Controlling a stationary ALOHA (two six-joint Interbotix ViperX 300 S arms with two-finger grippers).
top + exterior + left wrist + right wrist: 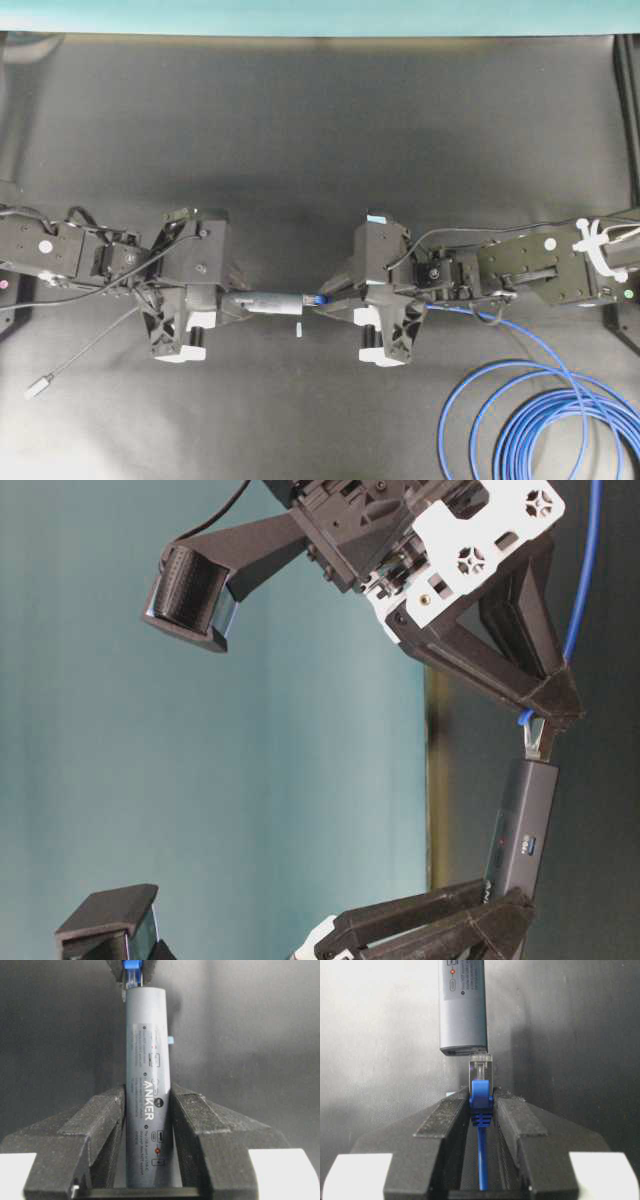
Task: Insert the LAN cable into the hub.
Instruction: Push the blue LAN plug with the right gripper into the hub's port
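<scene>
My left gripper (232, 306) is shut on the hub (268, 301), a slim grey bar held level above the table; it also shows in the left wrist view (146, 1085) and the table-level view (520, 830). My right gripper (330, 300) is shut on the blue boot of the LAN cable (481, 1097). Its clear plug (480, 1067) touches the hub's end face (464, 1050), offset a little to the right in the right wrist view. In the overhead view the plug (313, 299) meets the hub's end.
The blue cable lies wound in loops (545, 425) at the front right of the black table (320, 130). The hub's thin grey tail ends in a silver plug (40, 385) at the front left. A small white piece (298, 329) lies below the hub.
</scene>
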